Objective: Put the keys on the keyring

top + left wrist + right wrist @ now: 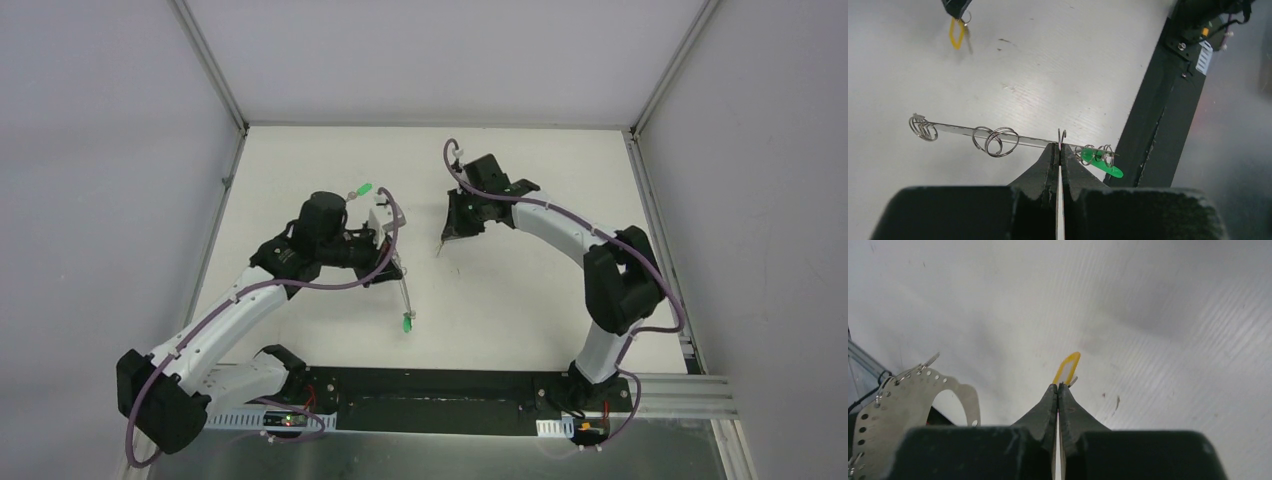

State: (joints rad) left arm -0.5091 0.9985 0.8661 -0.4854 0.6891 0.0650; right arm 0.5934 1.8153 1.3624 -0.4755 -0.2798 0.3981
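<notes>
pinches keyring (963,130) in shut left gripper (1059,146) | shows green key (1100,165) at keyring's end, just beside that grip | clamps yellow key (1067,367) in shut right gripper (1058,386), well apart from keyring | risks twisting or dropping key from thin pinch, missing keyring's end

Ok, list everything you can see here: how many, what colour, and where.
thin grey metal keyring strip with small split rings: one, silver-grey, clamped in the left gripper
green plastic key tags: two, bright green, one at the strip's near end, one farther back
yellow plastic key tag: one, yellow, pinched in the right gripper
white table: one, white, beneath everything
left gripper: one, black, shut on the strip
right gripper: one, black, shut on the yellow tag
</notes>
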